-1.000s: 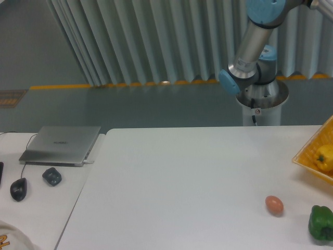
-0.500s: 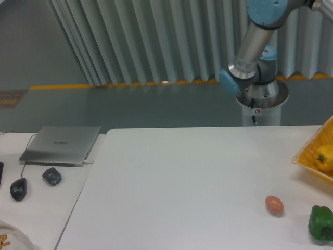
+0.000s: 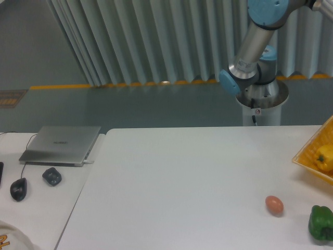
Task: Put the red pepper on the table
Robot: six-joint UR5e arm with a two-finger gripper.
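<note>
The gripper is out of frame, so whether it is open or closed cannot be told; only the arm's elbow (image 3: pixel 244 67) shows. The red pepper is not visible either. For a good placement, lower it onto bare table (image 3: pixel 182 182), well apart from the brown egg (image 3: pixel 274 204) and green bell pepper (image 3: pixel 321 223).

Egg (image 3: pixel 274 204) left of green pepper (image 3: pixel 321 223)
</note>
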